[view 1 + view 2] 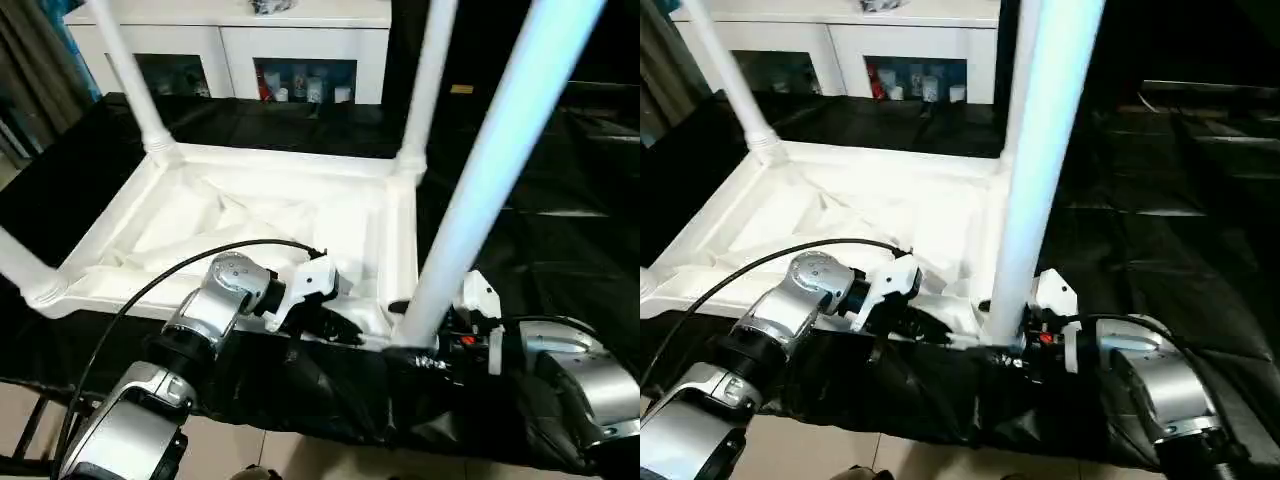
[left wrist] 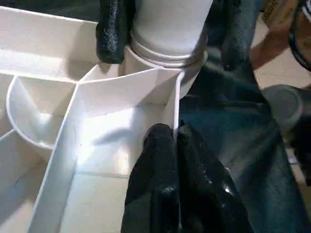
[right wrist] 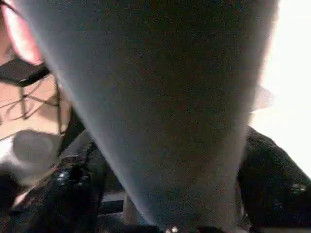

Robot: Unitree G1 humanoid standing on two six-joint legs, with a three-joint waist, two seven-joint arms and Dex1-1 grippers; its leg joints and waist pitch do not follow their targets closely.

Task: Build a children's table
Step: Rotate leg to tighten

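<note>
Two grippers hold the upside-down children's table (image 1: pixel 250 215).

The left gripper (image 2: pixel 176 141) is pinched tight on the thin near rim. The right gripper (image 2: pixel 167 29) wraps its black fingers (image 2: pixel 112 31) around the near right leg (image 1: pixel 500 160), seen close in the right wrist view. Four legs stand up. A white cabinet (image 1: pixel 300 45) sits far behind.

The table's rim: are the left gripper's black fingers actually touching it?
Touching. In the left wrist view, the left gripper has its fingers pinched on the table's thin white rim wall, one on each side.
</note>
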